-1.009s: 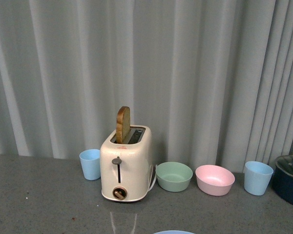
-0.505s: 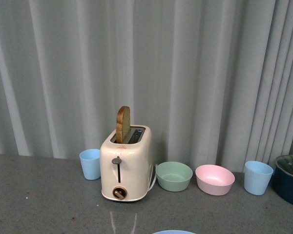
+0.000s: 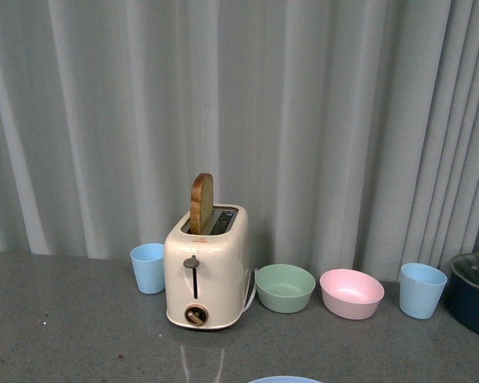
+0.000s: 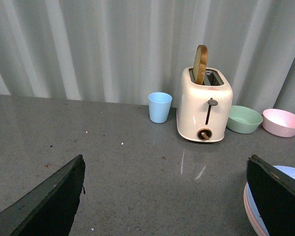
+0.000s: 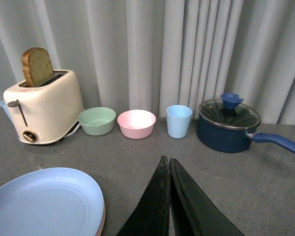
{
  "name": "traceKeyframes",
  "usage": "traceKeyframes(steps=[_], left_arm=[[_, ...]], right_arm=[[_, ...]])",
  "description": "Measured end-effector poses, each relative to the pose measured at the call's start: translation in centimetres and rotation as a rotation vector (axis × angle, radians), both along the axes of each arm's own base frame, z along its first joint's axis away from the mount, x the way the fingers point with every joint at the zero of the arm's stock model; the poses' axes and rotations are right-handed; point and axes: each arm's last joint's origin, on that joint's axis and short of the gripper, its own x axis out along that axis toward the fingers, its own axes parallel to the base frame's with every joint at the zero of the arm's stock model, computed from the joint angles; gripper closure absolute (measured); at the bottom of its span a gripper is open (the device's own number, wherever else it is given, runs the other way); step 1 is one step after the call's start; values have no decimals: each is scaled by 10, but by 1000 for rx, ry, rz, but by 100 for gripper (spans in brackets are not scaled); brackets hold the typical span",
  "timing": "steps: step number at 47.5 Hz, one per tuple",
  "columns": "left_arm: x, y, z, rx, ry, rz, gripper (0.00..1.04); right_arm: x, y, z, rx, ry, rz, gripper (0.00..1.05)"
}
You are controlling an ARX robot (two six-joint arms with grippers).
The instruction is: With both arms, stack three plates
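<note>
Blue plate point(image 5: 44, 201) on top of stack near table's front edge, pink rim just visible under it; cream one not made out, prob. beneath. Looks stacked already, so both arms held up and back, clear of it.

Left gripper point(image 4: 164, 196) spread wide, empty. Right gripper point(image 5: 169, 206) pinched closed, nothing between fingers.

Front view catches only a sliver of plate point(image 3: 283, 380), no arms. Right wrist shows pot point(image 5: 228, 125). Left wrist shows stack edge, partly behind a finger. Toaster point(image 3: 206, 267) and bowls at back, well apart.
</note>
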Motion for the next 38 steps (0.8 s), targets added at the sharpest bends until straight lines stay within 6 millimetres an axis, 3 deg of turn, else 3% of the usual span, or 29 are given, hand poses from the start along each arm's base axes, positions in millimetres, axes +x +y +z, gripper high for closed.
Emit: traceKeyframes(steps=[5, 12, 26, 38], left_arm=[[0, 0, 0, 0, 0, 0, 7], [0, 0, 0, 0, 0, 0, 7], [0, 0, 0, 0, 0, 0, 7], [0, 0, 0, 0, 0, 0, 7]], right_arm=[[0, 0, 0, -1, 0, 0, 100], [0, 0, 0, -1, -1, 0, 74], [0, 0, 0, 0, -1, 0, 6], [0, 0, 0, 0, -1, 0, 7]])
